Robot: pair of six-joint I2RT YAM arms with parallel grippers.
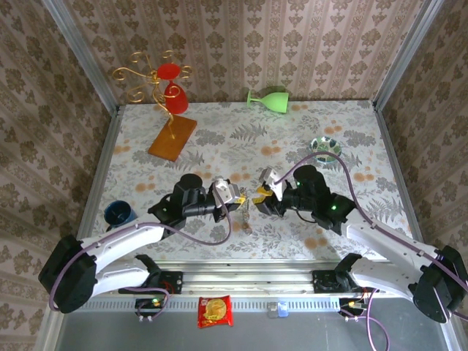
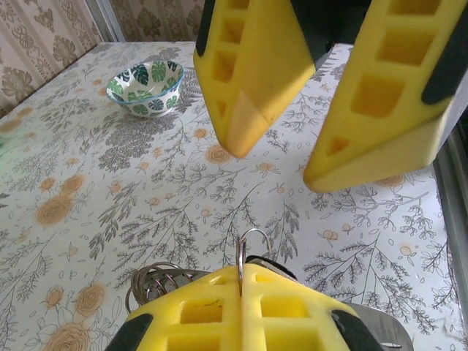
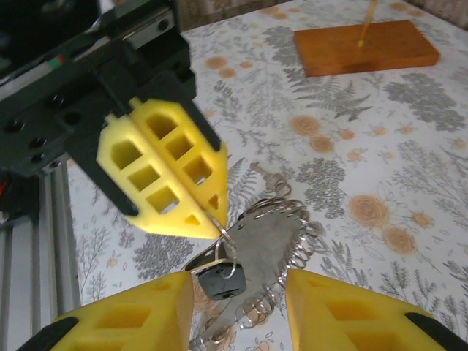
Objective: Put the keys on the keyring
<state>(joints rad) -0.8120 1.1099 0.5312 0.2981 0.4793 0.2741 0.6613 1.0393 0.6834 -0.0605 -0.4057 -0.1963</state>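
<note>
The left pincer (image 3: 208,219) is clamped on the keyring (image 2: 251,231) in the air above the surface; the right pincer (image 2: 276,164) is open.
A leaf-patterned bowl (image 1: 325,147) sits toward the right edge, a blue cup (image 1: 117,213) at the left edge, and a green goblet (image 1: 269,99) on its side at the far edge. A black-headed key (image 3: 219,280) sits just below the pinched ring, beside a wire coil (image 3: 289,219). Bare surface (image 2: 110,183) separates the pincers from the bowl.

Green goblet (image 1: 269,99) lying on side, far edge; leaf-patterned bowl (image 1: 325,147) right; blue cup (image 1: 118,213) left.
</note>
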